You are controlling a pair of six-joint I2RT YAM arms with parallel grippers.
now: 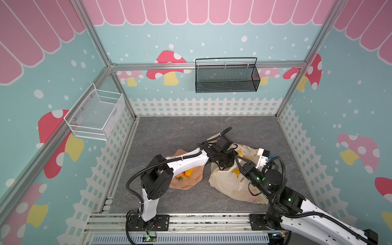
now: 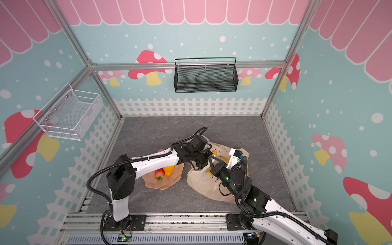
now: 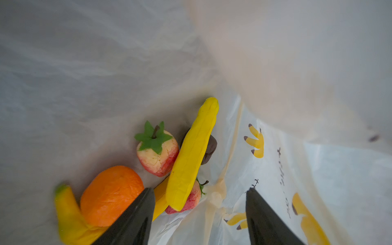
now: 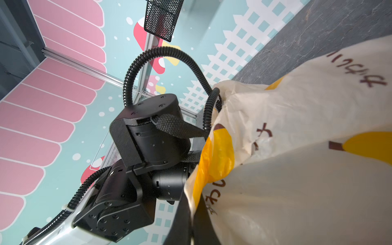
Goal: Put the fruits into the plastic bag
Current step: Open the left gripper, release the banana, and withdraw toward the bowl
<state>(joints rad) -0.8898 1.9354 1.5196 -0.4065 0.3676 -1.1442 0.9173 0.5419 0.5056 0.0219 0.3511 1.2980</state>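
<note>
The plastic bag (image 1: 229,184) lies crumpled on the grey floor, right of centre. My right gripper (image 4: 192,214) is shut on the bag's rim and holds its mouth up. My left gripper (image 3: 199,191) reaches inside the bag, open, with nothing between its fingers. Below it lie fruits: a yellow banana (image 3: 193,154), two strawberries (image 3: 158,152), an orange (image 3: 112,195), a second banana (image 3: 67,212) and a dark brown fruit (image 3: 210,148). On the peach plate (image 2: 161,184) a strawberry (image 2: 159,173) and a yellow-orange pear-like fruit (image 2: 168,170) rest, partly under the left arm.
A white wire basket (image 1: 95,114) hangs on the left wall and a black mesh basket (image 1: 227,76) on the back wall. An aluminium rail (image 1: 191,220) carrying both arm bases runs along the front edge.
</note>
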